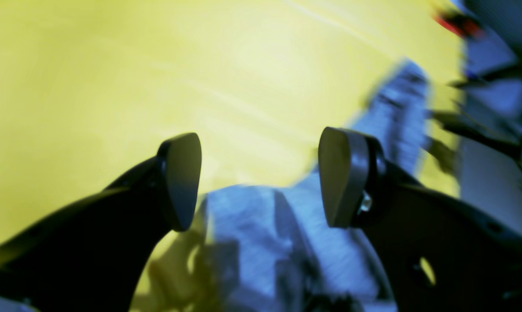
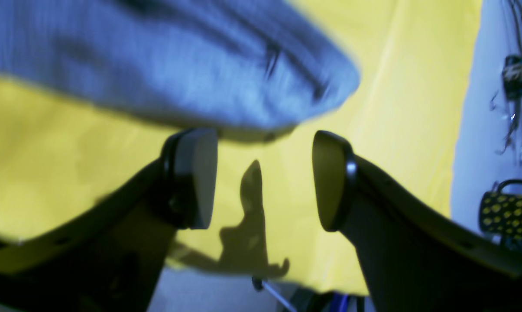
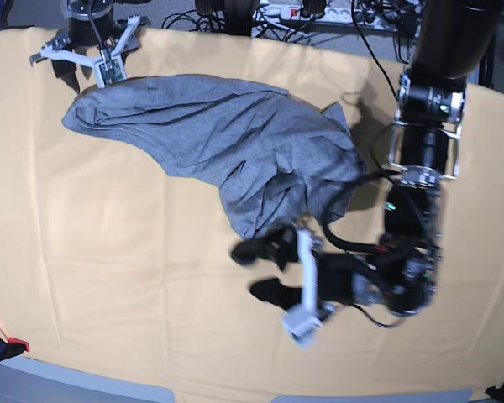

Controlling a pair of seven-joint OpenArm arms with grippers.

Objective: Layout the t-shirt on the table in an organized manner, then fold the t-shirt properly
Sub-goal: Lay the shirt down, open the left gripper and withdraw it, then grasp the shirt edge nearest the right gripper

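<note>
T-shirt (image 3: 235, 143) lettering is hidden; both wrist views are blurred.

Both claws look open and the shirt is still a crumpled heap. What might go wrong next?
The t-shirt lies bunched and twisted on the table, so a grab may catch several layers at once. The left gripper hovers by the crumpled lower end; its cables might snag fabric. The right gripper, open at the far corner, may miss that edge.
</note>
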